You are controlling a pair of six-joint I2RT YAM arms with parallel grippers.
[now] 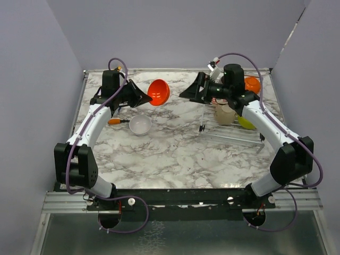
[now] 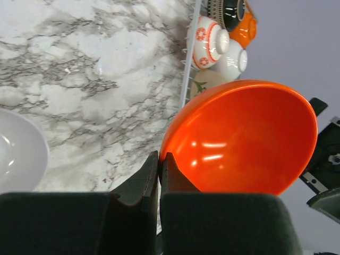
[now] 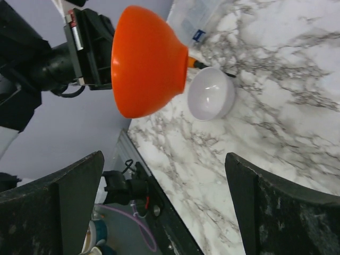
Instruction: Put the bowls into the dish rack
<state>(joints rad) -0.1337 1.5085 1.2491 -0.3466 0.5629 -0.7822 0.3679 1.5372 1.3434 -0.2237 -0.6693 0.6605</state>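
My left gripper (image 1: 147, 98) is shut on the rim of an orange bowl (image 1: 159, 91), held above the table at the back centre. In the left wrist view its fingertips (image 2: 159, 166) pinch the bowl's (image 2: 244, 138) edge. My right gripper (image 1: 186, 93) faces that bowl from the right, open wide and empty, a short gap away; the right wrist view shows the bowl (image 3: 146, 61) ahead of the right gripper (image 3: 164, 180). A white bowl (image 1: 141, 125) sits on the marble. The dish rack (image 1: 234, 130) at the right holds beige (image 1: 224, 114), lime green (image 1: 245, 122) and orange (image 1: 252, 84) bowls, plus a white patterned bowl (image 2: 207, 40).
An orange-handled tool (image 1: 114, 121) lies left of the white bowl. A clear plastic box (image 3: 194, 18) stands near the back left corner. Grey walls enclose the table on three sides. The rack's wire edge (image 2: 190, 64) lies well to the right of the held bowl.
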